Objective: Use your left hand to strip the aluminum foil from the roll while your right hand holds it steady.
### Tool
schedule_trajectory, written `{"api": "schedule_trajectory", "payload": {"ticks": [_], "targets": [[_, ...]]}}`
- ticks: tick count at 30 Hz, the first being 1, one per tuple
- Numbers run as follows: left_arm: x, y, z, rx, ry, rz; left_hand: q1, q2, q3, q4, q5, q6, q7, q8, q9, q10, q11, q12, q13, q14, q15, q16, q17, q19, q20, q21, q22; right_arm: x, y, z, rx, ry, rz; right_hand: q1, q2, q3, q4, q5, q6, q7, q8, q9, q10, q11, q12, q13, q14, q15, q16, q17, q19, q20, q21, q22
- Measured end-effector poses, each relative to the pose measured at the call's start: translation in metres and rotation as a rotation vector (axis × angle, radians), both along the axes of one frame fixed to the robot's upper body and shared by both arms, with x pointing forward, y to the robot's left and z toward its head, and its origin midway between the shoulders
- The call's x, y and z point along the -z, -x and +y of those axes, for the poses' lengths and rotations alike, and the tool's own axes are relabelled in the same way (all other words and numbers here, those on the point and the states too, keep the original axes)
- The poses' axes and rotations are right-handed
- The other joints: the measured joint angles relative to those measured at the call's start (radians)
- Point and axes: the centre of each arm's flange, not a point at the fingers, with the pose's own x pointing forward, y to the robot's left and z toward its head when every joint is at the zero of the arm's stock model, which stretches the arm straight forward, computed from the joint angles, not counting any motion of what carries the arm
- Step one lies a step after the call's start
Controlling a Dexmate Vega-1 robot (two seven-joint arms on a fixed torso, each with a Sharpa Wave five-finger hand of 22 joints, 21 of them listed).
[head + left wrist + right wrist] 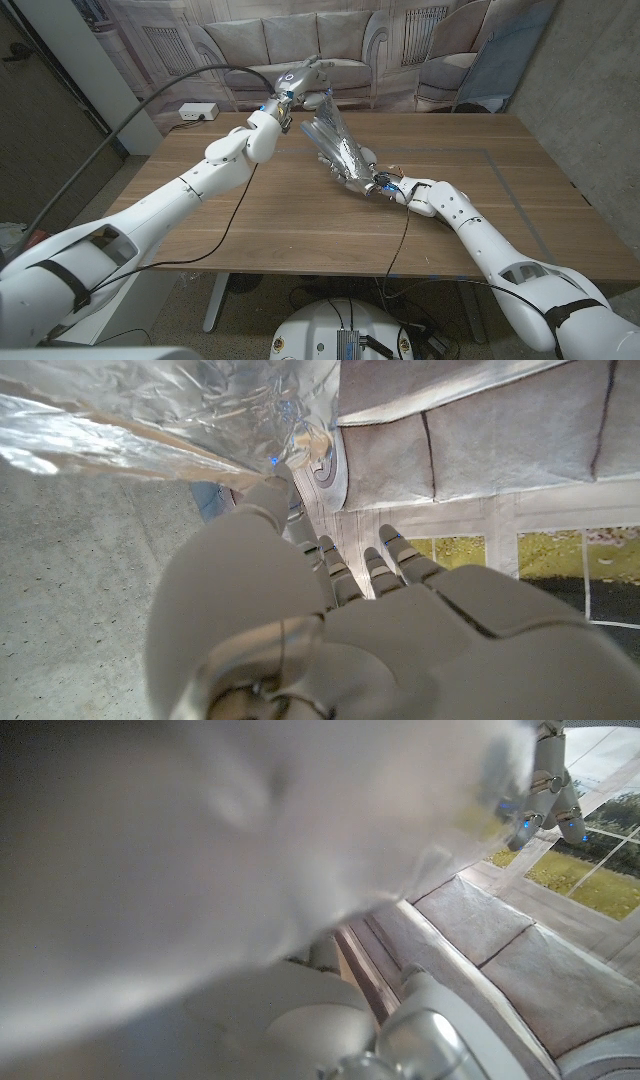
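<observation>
A backdrop printed with a grey sofa [300, 45] hangs behind a wooden bench [250, 225], and a white power strip [195, 112] sits on the bench's far left corner.

From the left of the head view, the left arm reaches up and across over the far part of the bench, a black cable [150, 95] arching above it. The left robot hand [300, 85] is raised above the bench's far edge and pinches the free end of the aluminum foil [335, 140]. In the left wrist view, the left robot hand [330, 630] shows from behind, its fingers [345, 575] reaching up to the crinkled sheet of foil [180, 410], with one fingertip against the foil's edge.

The foil stretches as a crumpled, shiny band sloping down from the raised left robot hand to the roll [360, 178] near the middle of the bench. The roll itself shows as a silver cylinder, held clear of the bench.

Further right, the right robot hand [385, 187] is closed around the lower end of the roll, well above the bench, its arm coming in from the bottom right corner. The right wrist view is taken up largely by a blurred pale mass of foil [220, 850] close to the lens, with the left robot hand's fingertips [545, 795] beyond it.
</observation>
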Motion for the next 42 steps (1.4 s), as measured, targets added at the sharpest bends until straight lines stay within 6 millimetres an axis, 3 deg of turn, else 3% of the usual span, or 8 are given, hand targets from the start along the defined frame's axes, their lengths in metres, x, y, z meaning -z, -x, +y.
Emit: {"api": "schedule_trajectory", "payload": {"ticks": [4,9,12,17,27,42], "targets": [[-0.001,-0.001,-0.003,-0.001,0.000,-0.003,0.001,0.001,0.004,-0.004,0.000,0.000,0.000,0.006,0.000,0.005,0.005,0.000,0.000,0.000,0.000,0.000,0.000,0.000,0.000,0.000,0.000,0.002,0.000,-0.001,-0.004,0.014,0.032,-0.006,0.006,0.000,0.000,0.000,0.004,0.004,-0.003,0.000,0.006,-0.002,0.000,0.000,0.014,-0.001,0.001,-0.005,0.000,0.000,0.000,0.002],[-0.003,-0.003,-0.005,-0.001,0.001,-0.006,0.000,0.002,0.004,-0.004,0.000,-0.005,0.005,0.008,0.002,0.005,0.005,0.000,0.000,0.000,0.000,0.000,0.000,0.000,0.000,0.008,0.000,0.004,-0.001,-0.003,-0.009,0.028,0.058,-0.017,0.017,0.001,0.000,0.008,0.043,0.004,-0.002,0.000,0.037,-0.008,0.005,-0.005,0.056,-0.010,0.010,-0.005,0.029,-0.025,0.017,0.011],[-0.003,-0.003,-0.006,-0.001,0.000,-0.008,-0.002,0.004,0.004,-0.004,0.000,-0.005,0.005,0.012,0.002,0.005,0.005,0.000,0.000,0.000,0.000,0.000,0.000,0.000,0.000,0.008,0.000,0.005,-0.002,-0.004,-0.014,0.036,0.071,-0.011,0.042,0.024,-0.002,0.008,0.090,0.010,0.011,-0.005,0.075,-0.019,0.019,-0.009,0.098,-0.029,0.014,-0.009,0.052,-0.049,0.028,0.019],[-0.005,-0.004,-0.008,-0.002,-0.004,-0.012,-0.002,0.004,0.007,-0.001,0.000,-0.006,0.006,0.016,0.002,0.005,0.005,0.000,0.000,0.000,0.000,0.000,0.000,0.000,0.000,0.008,0.000,0.005,-0.003,-0.004,-0.030,0.032,0.075,-0.010,0.069,0.039,0.000,0.016,0.122,0.017,0.015,-0.008,0.105,-0.027,0.027,-0.020,0.142,-0.025,0.016,-0.014,0.068,-0.065,0.040,0.023],[-0.010,-0.005,-0.011,-0.008,-0.010,-0.022,-0.002,0.003,0.011,-0.005,0.000,-0.006,0.006,0.023,0.002,0.005,0.005,0.000,0.000,0.000,0.000,-0.004,0.000,0.000,0.000,0.008,0.000,-0.001,-0.004,0.000,-0.089,0.016,0.074,-0.050,0.029,0.020,0.012,0.016,0.145,0.020,0.006,-0.018,0.118,-0.025,0.022,-0.033,0.156,-0.011,0.009,-0.019,0.079,-0.075,0.048,0.020],[-0.026,-0.003,-0.017,-0.011,-0.002,-0.076,-0.002,0.003,0.020,-0.005,0.000,-0.011,0.011,0.037,0.002,0.008,0.002,0.000,0.000,0.004,-0.004,-0.004,0.000,0.000,0.000,0.008,0.000,-0.006,-0.005,-0.001,-0.096,0.043,0.086,-0.056,0.022,0.008,0.008,0.015,0.145,0.020,-0.006,-0.028,0.122,-0.025,0.011,-0.040,0.150,0.005,-0.006,-0.018,0.086,-0.075,0.051,0.020]]}}
